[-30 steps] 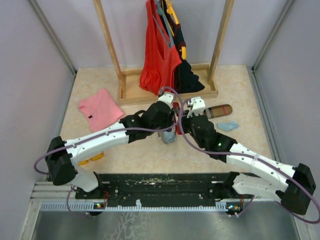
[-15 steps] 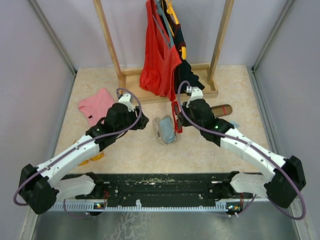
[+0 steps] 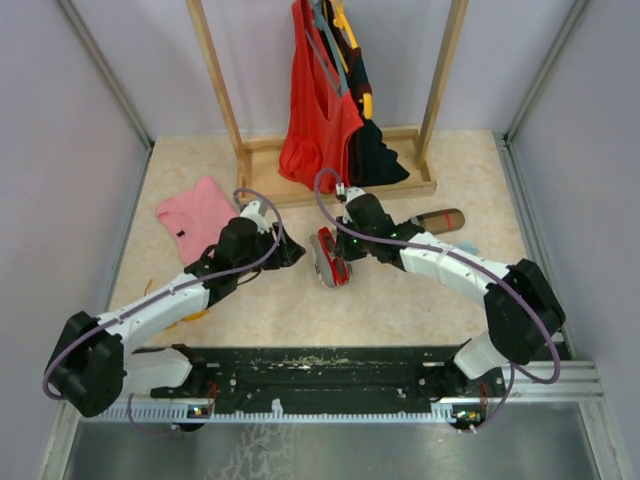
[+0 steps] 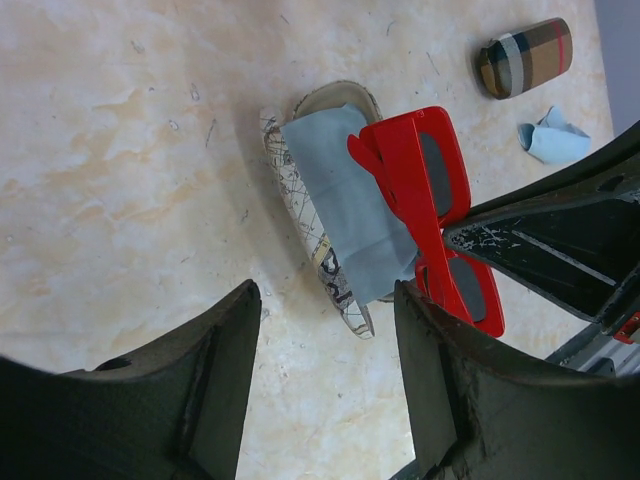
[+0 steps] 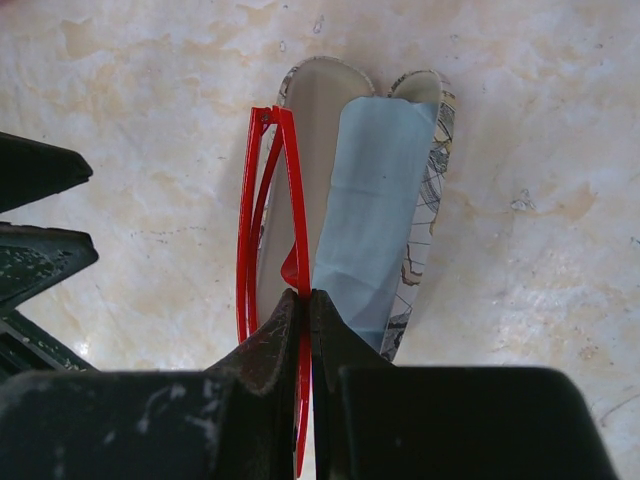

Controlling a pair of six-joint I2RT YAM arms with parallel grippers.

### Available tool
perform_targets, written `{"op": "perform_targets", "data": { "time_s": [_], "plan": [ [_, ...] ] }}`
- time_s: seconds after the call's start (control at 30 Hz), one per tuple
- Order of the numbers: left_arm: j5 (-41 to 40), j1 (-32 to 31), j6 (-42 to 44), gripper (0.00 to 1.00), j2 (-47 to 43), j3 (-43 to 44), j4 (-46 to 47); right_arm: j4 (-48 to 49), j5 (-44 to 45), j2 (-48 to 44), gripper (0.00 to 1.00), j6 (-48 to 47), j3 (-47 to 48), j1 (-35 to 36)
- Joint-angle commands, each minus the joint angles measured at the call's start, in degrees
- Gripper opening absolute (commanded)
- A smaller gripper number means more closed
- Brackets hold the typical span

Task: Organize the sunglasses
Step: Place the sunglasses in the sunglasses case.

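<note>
The right pincer grips the folded sunglasses, edge-down just ahead of its tips over the open case, likely to lay them inside; the left pincer stands open, empty.

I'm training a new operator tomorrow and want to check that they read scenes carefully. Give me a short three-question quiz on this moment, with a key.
1. True or false: the left hand is closed on the sunglasses.
2. Pick one: what lies in the open case? A) a pale blue cloth; B) a pink shirt; C) a yellow hanger.
3. Fill in the blank: the right hand pinches the sunglasses, whose frame is coloured ____.

Key: 1 false, since the left hand is open and holds nothing; 2 A; 3 red.
</note>
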Motion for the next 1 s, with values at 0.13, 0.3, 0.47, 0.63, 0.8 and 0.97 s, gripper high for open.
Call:
{"op": "perform_targets", "data": {
  "time_s": [0.13, 0.3, 0.47, 0.63, 0.8, 0.97],
  "plan": [
    [1.9, 0.4, -3.4, 0.62, 3.9, -0.6, 6.6, 1.4, -1.7, 4.4, 0.00, -0.1, 7.0, -0.6],
    [0.7, 0.4, -3.4, 0.62, 5.4, -0.3, 6.8, -0.6, -1.4, 7.8, 0.00, -0.5, 9.9, -0.6],
    [0.5, 0.4, -3.7, 0.62, 6.7, -0.2, 7.3, -1.8, -0.6, 9.9, 0.00, -0.3, 11.5, -0.6],
    [1.7, 0.4, -3.9, 0.62, 8.1, 0.1, 7.9, -2.1, 0.5, 12.7, 0.00, -0.1, 11.9, -0.8],
    [2.2, 0.4, -3.9, 0.63, 8.9, 0.2, 8.5, -1.6, 0.1, 13.8, 0.00, 0.4, 11.3, -1.4],
    [2.3, 0.4, -3.7, 0.64, 9.5, 0.2, 8.7, -1.3, 0.1, 14.1, 0.00, 0.5, 10.7, -1.9]
  ]
}}
